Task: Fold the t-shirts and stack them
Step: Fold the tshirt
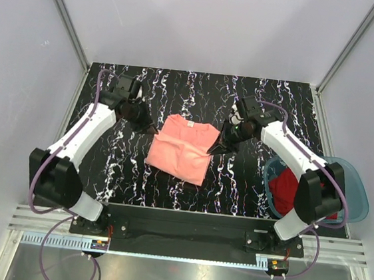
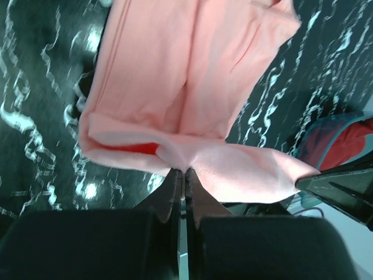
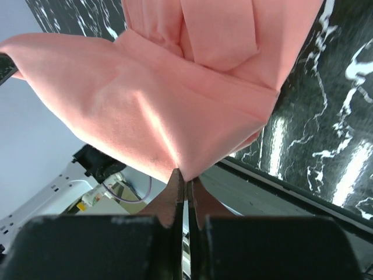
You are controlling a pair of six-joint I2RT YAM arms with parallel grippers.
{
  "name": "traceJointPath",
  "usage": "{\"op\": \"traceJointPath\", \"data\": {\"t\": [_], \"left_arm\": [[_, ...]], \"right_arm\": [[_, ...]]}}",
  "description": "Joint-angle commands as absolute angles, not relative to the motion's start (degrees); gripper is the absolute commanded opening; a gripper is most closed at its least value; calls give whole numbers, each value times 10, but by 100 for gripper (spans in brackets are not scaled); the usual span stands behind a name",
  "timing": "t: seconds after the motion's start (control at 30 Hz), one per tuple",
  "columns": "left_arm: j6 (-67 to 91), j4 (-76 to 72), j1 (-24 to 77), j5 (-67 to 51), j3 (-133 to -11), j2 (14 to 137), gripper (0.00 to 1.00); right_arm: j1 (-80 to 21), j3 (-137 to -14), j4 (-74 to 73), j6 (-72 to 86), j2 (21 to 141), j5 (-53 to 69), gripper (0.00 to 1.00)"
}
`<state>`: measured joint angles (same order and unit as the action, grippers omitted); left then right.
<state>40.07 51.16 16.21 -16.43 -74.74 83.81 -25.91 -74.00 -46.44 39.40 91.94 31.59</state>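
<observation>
We see the salmon-pink t-shirt (image 1: 181, 148) in the middle of the overhead frame, lying partly folded on the black marbled worktop (image 1: 236, 185). The left jaws, at the shirt's upper left edge, are pressed together on a fold of pink cloth; the left wrist view shows that pinch at bottom centre. The right jaws, at the shirt's right edge, pinch the pink cloth likewise and hold it raised off the worktop. At lower right of the overhead frame the dark red t-shirt (image 1: 284, 187) sits crumpled in a translucent blue basin (image 1: 356, 196), partly hidden behind the right arm (image 1: 286, 147).
</observation>
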Motion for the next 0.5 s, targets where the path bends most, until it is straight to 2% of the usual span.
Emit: {"op": "traceJointPath", "data": {"t": [0.0, 0.47], "left_arm": [[367, 481, 155, -217, -812, 889, 0], [358, 462, 139, -255, -961, 1042, 0]], "right_arm": [[-232, -787, -484, 358, 940, 360, 0], [-152, -890, -503, 318, 1056, 431, 0]]}}
